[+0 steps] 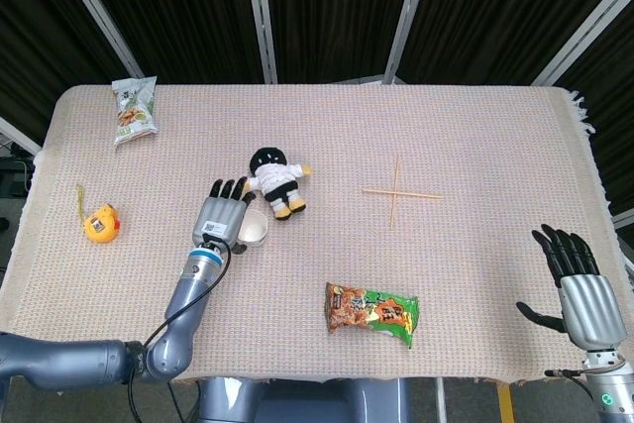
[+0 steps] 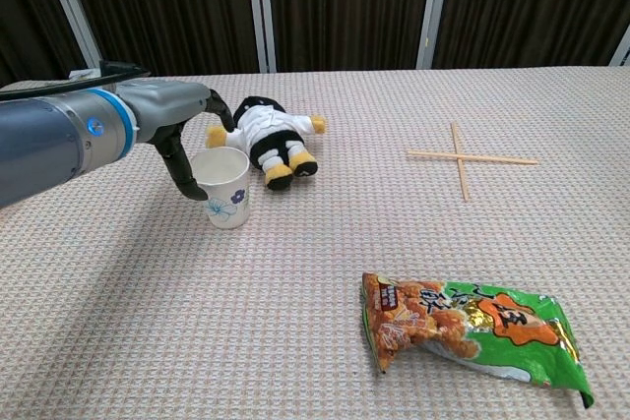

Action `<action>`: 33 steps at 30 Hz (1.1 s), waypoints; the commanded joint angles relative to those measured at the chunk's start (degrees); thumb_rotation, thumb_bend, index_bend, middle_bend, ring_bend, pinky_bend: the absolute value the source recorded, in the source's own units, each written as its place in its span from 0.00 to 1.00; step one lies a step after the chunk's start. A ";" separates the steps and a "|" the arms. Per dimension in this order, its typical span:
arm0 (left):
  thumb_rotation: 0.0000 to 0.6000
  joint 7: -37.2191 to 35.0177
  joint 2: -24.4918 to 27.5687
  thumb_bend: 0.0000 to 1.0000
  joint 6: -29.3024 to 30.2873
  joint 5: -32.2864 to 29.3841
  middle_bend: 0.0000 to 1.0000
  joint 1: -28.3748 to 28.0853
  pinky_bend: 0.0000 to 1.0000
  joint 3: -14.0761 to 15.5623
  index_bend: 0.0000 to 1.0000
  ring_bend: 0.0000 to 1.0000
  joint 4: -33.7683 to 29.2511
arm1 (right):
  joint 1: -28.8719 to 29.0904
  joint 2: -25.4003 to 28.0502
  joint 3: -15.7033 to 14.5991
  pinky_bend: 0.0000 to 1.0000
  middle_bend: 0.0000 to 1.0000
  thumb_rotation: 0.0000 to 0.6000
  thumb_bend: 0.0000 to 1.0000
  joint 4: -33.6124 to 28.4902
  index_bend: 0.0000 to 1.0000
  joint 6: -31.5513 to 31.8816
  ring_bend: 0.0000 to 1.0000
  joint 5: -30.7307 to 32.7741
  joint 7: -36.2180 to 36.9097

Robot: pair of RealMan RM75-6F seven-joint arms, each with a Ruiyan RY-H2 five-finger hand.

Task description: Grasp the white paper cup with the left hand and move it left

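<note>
The white paper cup (image 2: 225, 189), printed with a blue flower, stands upright just in front of the doll. My left hand (image 2: 175, 117) hovers over the cup's left side. Its thumb (image 2: 181, 170) hangs down beside the cup's left wall, and the fingers reach past the rim, spread apart, without closing on it. In the head view the left hand (image 1: 223, 215) covers part of the cup (image 1: 258, 233). My right hand (image 1: 579, 288) is far off at the table's front right edge, fingers spread and holding nothing.
A black-and-white doll (image 1: 275, 179) lies right behind the cup. Crossed chopsticks (image 1: 396, 192) lie to the right, an orange-green snack bag (image 1: 371, 311) near the front. A yellow tape measure (image 1: 100, 224) and a small snack bag (image 1: 134, 108) sit on the left.
</note>
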 commanded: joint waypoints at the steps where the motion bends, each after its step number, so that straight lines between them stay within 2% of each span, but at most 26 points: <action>1: 1.00 0.19 -1.21 0.09 0.33 -1.28 0.00 -1.37 0.00 0.02 0.22 0.00 1.27 | 0.02 0.16 0.03 0.00 0.00 1.00 0.04 -0.08 0.03 -0.02 0.00 0.08 0.19; 6: 1.00 0.51 -2.74 0.09 1.45 -2.35 0.00 -2.85 0.00 0.74 0.43 0.00 3.51 | -0.03 0.44 0.07 0.00 0.00 1.00 0.04 0.00 0.03 0.06 0.00 0.15 1.15; 9: 1.00 -0.05 -3.22 0.09 2.03 -1.86 0.00 -3.18 0.00 1.42 0.49 0.00 4.43 | 0.04 0.62 0.15 0.00 0.00 1.00 0.04 0.05 0.03 -0.25 0.00 0.54 1.86; 16: 1.00 -4.54 -2.73 0.09 1.69 -0.74 0.00 -2.17 0.00 1.88 0.49 0.00 3.38 | -0.07 0.74 0.06 0.00 0.00 1.00 0.04 -0.06 0.03 0.13 0.00 0.13 1.87; 23: 1.00 -22.52 -1.37 0.09 -3.19 7.02 0.00 2.89 0.00 1.65 0.50 0.00 -0.06 | 0.00 0.62 0.04 0.00 0.00 1.00 0.04 -0.16 0.03 -0.04 0.00 0.21 1.54; 28: 1.00 -29.89 -1.33 0.09 -4.24 14.52 0.00 5.26 0.00 4.66 0.50 0.00 1.95 | 0.04 0.67 0.05 0.00 0.00 1.00 0.04 -0.30 0.03 -0.22 0.00 0.35 1.56; 33: 1.00 -32.86 -0.35 0.09 -5.07 16.74 0.00 6.53 0.00 6.56 0.50 0.00 3.57 | 0.12 0.55 -0.12 0.00 0.00 1.00 0.04 -0.39 0.03 -0.53 0.00 0.28 0.84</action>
